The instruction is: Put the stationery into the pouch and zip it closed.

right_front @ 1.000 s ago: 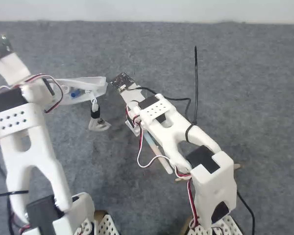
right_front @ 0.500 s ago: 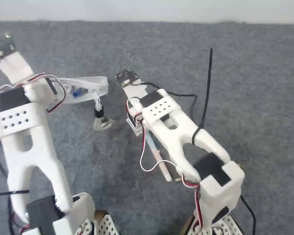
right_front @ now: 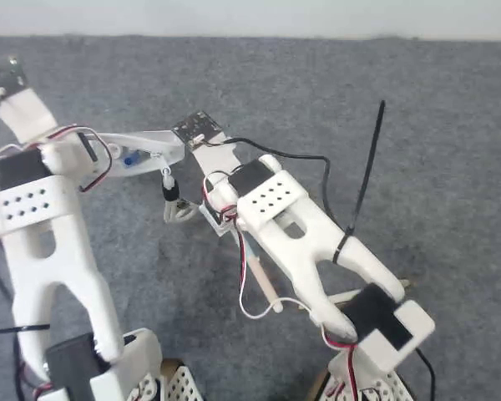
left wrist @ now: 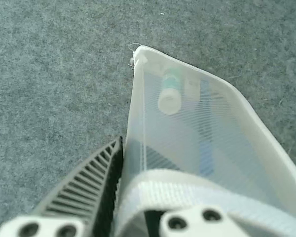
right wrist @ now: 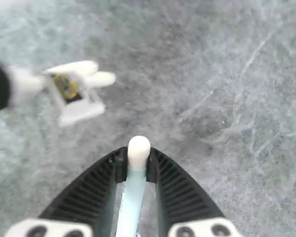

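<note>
Now right jaws clamp pen (right wrist: 138, 148); left jaws clamp pouch (left wrist: 197, 113).

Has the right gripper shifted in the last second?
Yes. In the high view the right gripper, shut on the pen, has swung toward the pouch, which stayed put, so the gap between them has narrowed.

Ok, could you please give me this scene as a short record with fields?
surface: grey carpet
left gripper: shut on the pouch, which is held up off the carpet
pouch contents: white-capped tube and a blue item, seen through the mesh
zip pull: charm hangs below the pouch
right gripper: shut on the pen, close to the charm
pen: outside the pouch
zip state: cannot tell
</note>
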Controlling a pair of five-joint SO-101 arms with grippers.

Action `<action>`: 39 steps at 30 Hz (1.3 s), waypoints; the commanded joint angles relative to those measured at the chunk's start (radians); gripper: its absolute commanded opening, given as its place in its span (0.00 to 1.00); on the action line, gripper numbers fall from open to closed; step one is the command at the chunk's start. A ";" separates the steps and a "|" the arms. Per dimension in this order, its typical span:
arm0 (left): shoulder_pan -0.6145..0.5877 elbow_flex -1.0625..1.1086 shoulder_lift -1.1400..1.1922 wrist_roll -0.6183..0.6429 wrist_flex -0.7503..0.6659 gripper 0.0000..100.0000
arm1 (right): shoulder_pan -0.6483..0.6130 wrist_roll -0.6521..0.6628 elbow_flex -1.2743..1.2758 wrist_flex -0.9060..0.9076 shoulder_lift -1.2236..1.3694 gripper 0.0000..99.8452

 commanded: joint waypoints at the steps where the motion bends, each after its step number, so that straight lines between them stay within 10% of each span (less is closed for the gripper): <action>1: 0.011 -0.010 -0.051 0.018 -0.021 0.01 | -0.012 -0.008 -0.020 0.015 -0.104 0.01; 39: 0.124 0.024 -0.051 -0.037 -0.014 0.01 | -0.090 -0.008 0.663 -0.622 -0.869 0.01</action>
